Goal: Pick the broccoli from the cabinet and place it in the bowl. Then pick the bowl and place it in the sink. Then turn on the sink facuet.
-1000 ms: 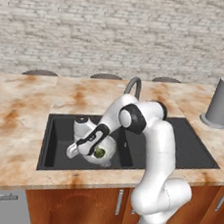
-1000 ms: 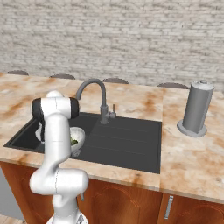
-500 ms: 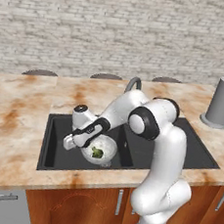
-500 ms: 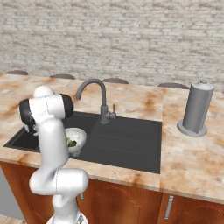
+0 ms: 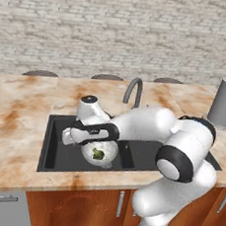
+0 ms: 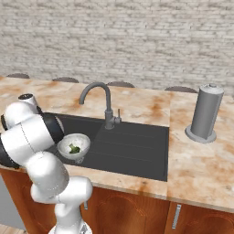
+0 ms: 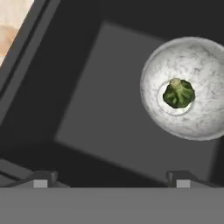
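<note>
A small dark green broccoli (image 7: 179, 93) lies in the middle of a round, whitish-grey mottled bowl (image 7: 197, 118). The bowl sits on the floor of a wide black sink (image 6: 137, 151), in the basin's left part, close to its front wall. In the hand view the bowl is off to the upper right, with bare dark sink floor to its left.

The robot's hand (image 7: 109, 177) hangs above the sink, beside the bowl and apart from it. Its two dark fingertips (image 7: 41, 178) stand wide apart and nothing is between them; it holds nothing. In the left base view the hand (image 5: 72, 136) is over the left half of the basin, at the end of the white arm that stretches across from the right.

A slim grey sink faucet (image 6: 101, 101) with an arched spout rises behind the basin, near its middle. The sink is set in an orange-beige marbled bench (image 6: 192, 164). A fat grey upright cylinder (image 6: 204, 114) stands on the bench to the right of the sink. A pale brick wall (image 6: 137, 41) runs behind.
</note>
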